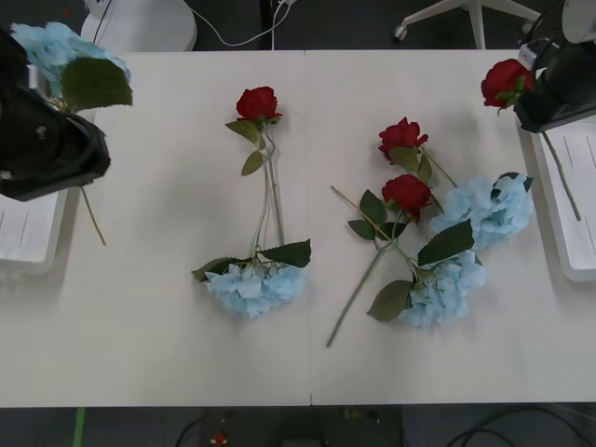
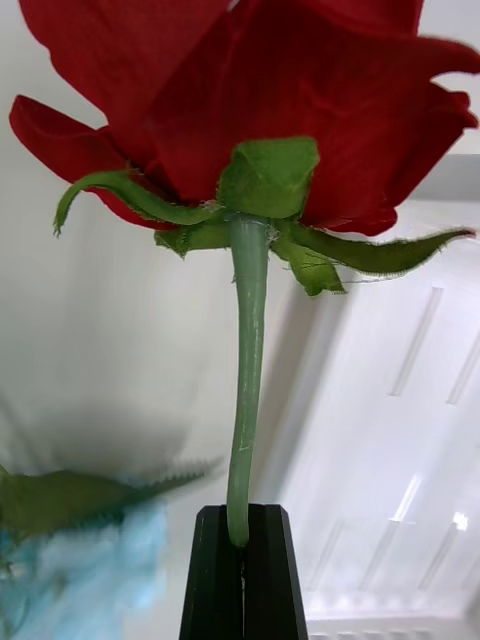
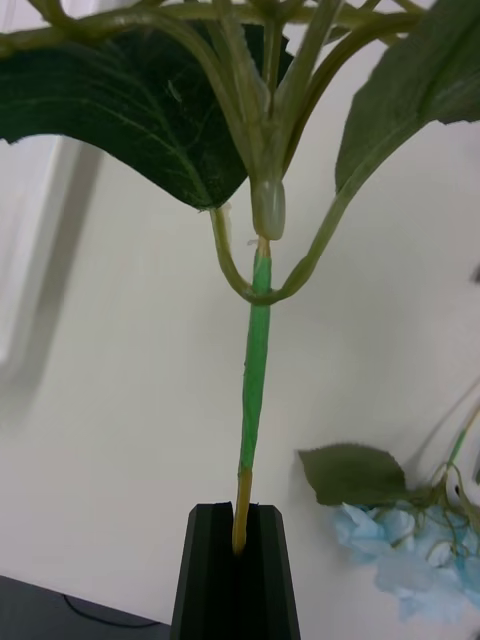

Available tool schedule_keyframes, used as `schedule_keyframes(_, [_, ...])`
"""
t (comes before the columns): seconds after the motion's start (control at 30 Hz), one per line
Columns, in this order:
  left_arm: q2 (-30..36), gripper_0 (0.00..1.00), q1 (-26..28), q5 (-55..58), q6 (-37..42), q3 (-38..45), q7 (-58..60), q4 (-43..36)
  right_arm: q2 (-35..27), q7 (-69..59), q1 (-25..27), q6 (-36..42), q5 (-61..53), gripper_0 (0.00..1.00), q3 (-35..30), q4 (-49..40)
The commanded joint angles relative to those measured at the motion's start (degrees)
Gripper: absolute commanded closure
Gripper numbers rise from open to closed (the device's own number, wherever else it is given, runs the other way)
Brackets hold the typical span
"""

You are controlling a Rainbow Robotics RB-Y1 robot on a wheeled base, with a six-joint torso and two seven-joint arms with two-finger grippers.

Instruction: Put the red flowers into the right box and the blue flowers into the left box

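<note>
My left gripper (image 1: pixel 67 154) hangs over the table's left edge, its black fingers (image 3: pixel 237 575) shut on the thin stem (image 3: pixel 254 380) of a blue flower (image 1: pixel 54 45), held beside the left box (image 1: pixel 28 237). At the far right, my right gripper (image 1: pixel 545 112) is shut on a red flower (image 1: pixel 506 82); its fingers (image 2: pixel 243 575) pinch the stem (image 2: pixel 245 400) just under the bloom (image 2: pixel 270 90), and the stem's end dangles over the right box (image 1: pixel 582 200). On the table lie three red flowers (image 1: pixel 258 102) (image 1: pixel 402 136) (image 1: pixel 407 193) and three blue flowers (image 1: pixel 256 284) (image 1: pixel 484 209) (image 1: pixel 447 291).
The flowers right of centre overlap, with stems and leaves crossing. One rose's stem runs down to the blue cluster in the middle. Both boxes sit at the table's side edges. A white chair base (image 1: pixel 466 14) and cables lie on the floor beyond the far edge.
</note>
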Motion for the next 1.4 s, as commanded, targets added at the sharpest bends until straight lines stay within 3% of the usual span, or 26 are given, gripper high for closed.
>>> schedule_keyframes(0.03, [6.20,1.00,3.86,3.55,-3.72,11.53,-16.30,6.76,-6.87,4.47,-3.08,-0.82,-0.39,1.00,0.31,-1.43])
schedule_keyframes(0.23, [12.27,1.00,4.65,5.66,-7.59,19.53,-38.45,21.35,-11.27,5.00,-1.67,-4.42,2.25,1.00,0.40,0.07])
schedule_keyframes(0.6, [14.03,1.00,4.65,4.60,-29.83,20.59,-69.04,48.50,-13.64,3.86,10.02,-19.63,2.95,1.00,0.31,-0.02])
schedule_keyframes(0.8, [12.36,1.00,4.65,0.29,-32.81,20.59,-75.01,53.25,-13.47,2.72,14.85,-23.23,3.04,1.00,0.31,0.07])
schedule_keyframes(1.13, [4.97,1.00,4.57,-16.67,-36.15,20.50,-76.68,53.51,-11.36,1.57,17.31,-25.34,4.00,1.00,0.31,0.07])
schedule_keyframes(1.3, [0.93,1.00,3.77,-25.02,-37.30,19.71,-76.42,53.51,-11.18,2.36,17.05,-25.52,3.83,0.37,-0.74,0.07])
schedule_keyframes(1.4, [-0.56,1.00,3.51,-28.53,-38.70,17.69,-75.72,53.51,-11.18,4.83,16.52,-25.60,3.30,0.25,-2.33,0.07])
